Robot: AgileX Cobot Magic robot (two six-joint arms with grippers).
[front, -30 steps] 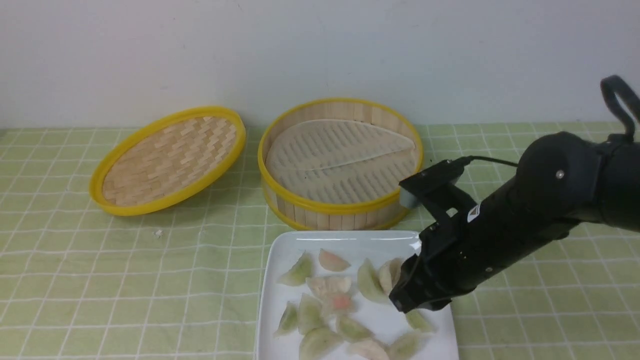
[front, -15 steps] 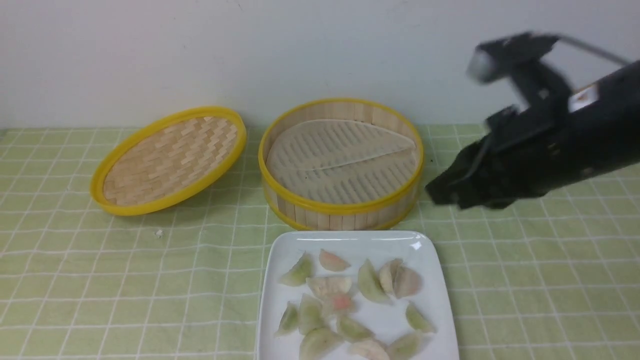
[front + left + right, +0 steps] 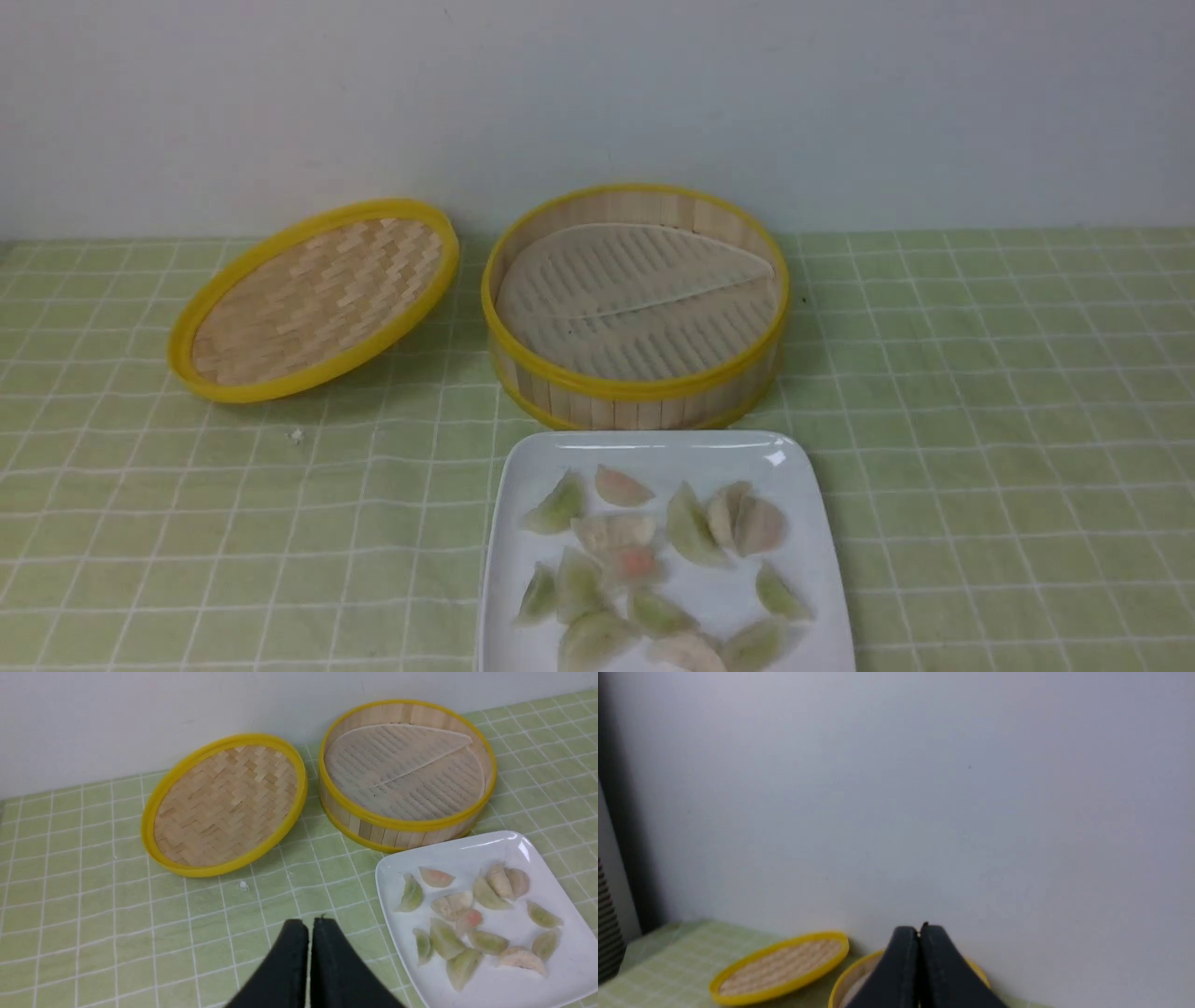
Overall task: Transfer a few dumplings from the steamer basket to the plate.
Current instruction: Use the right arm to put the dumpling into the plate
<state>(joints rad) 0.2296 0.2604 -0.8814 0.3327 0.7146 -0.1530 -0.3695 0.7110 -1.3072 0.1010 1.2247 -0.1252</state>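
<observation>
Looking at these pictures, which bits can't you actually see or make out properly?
- Front view: the plate and its nearest dumplings are cut off by the bottom edge.
- Right wrist view: the steamer basket is mostly hidden behind the shut right gripper.
- Front view: white speck on the cloth is too small to identify.

Plate (image 3: 709, 448) — near edge (front view) cropped

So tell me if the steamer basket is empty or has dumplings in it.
Empty: the steamer basket holds only its whitish liner; the dumplings all lie on the plate.
</observation>
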